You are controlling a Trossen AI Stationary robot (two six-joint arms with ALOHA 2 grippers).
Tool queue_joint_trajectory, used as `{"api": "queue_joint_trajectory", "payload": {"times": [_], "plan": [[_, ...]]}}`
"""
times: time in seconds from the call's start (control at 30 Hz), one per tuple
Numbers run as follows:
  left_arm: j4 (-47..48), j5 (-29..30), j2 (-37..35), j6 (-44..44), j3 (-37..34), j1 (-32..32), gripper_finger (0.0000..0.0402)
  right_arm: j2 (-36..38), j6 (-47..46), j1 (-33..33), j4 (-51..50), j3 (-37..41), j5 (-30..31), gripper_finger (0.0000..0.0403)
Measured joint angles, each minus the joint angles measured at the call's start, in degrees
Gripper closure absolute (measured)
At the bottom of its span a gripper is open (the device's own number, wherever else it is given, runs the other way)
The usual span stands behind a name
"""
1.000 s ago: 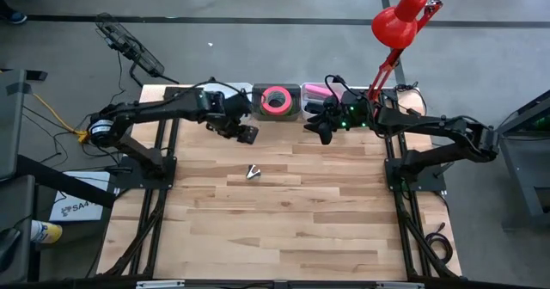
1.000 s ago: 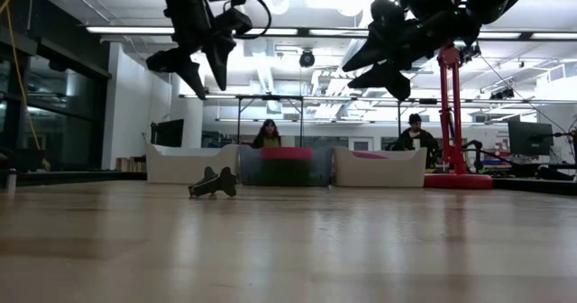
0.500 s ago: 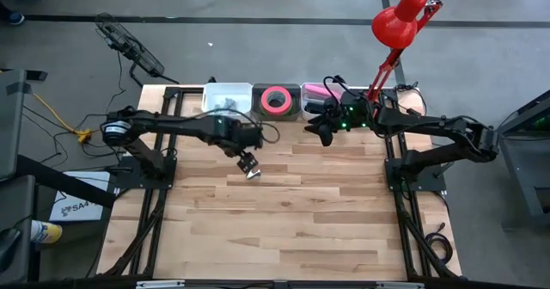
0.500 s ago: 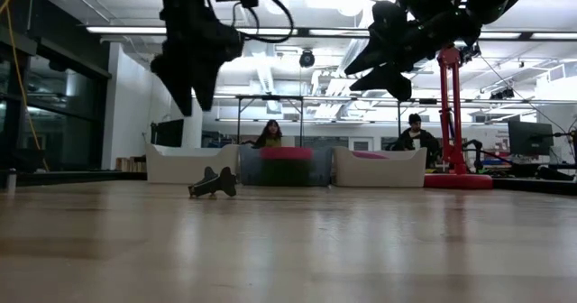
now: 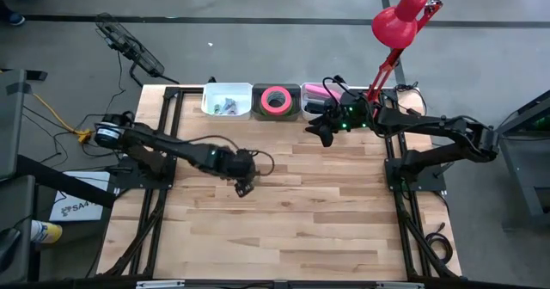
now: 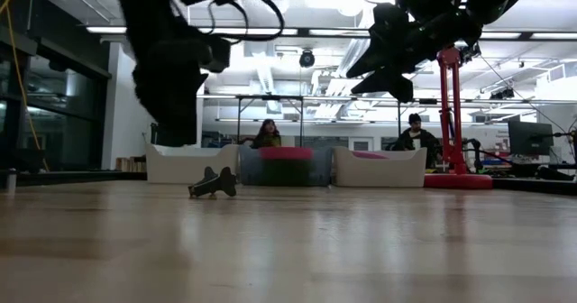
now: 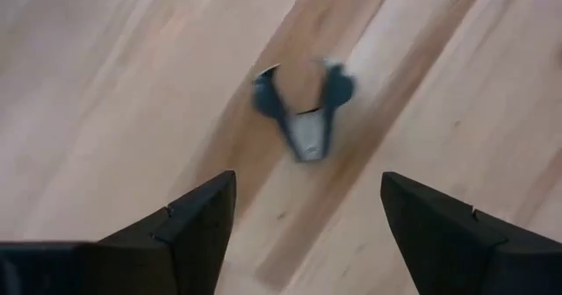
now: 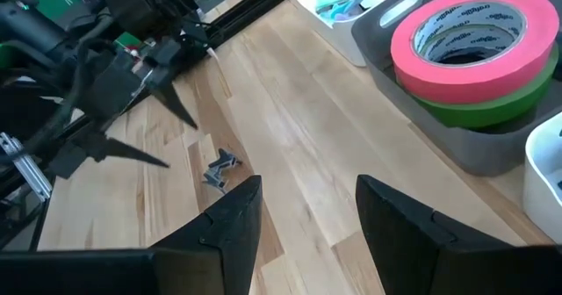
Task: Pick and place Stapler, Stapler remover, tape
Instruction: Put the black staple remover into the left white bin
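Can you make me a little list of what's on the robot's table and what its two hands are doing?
left gripper: open, hovering over the staple remover
staple remover: lying on the wooden table, not held
right gripper: waiting near the bins, holding nothing
grey bin: holds a pink tape roll stacked on a green tape roll
white bin: small items inside
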State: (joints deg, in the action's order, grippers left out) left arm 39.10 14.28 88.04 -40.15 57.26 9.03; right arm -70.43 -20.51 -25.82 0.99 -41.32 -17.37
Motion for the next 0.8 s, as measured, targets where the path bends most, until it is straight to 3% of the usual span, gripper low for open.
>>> {"api": "queue_joint_trajectory", "payload": {"times": [0.27, 0.53, 0.8], "plan": [[-19.87, 6.68, -2.22, -6.51, -12.07, 5.88, 0.0126, 0.00, -0.13, 0.00, -0.40, 0.00, 0.02, 0.0226], [-22.92, 16.91, -1.91, -7.17, -15.92, 8.81, 0.0125, 0.00, -0.39, -0.02, -1.66, 0.00, 0.13, 0.0226], [-28.65, 14.64, -1.15, -6.40, -19.03, 8.66, 0.0125, 0.00, -0.42, -0.01, -1.68, 0.00, 0.24, 0.0226]]}}
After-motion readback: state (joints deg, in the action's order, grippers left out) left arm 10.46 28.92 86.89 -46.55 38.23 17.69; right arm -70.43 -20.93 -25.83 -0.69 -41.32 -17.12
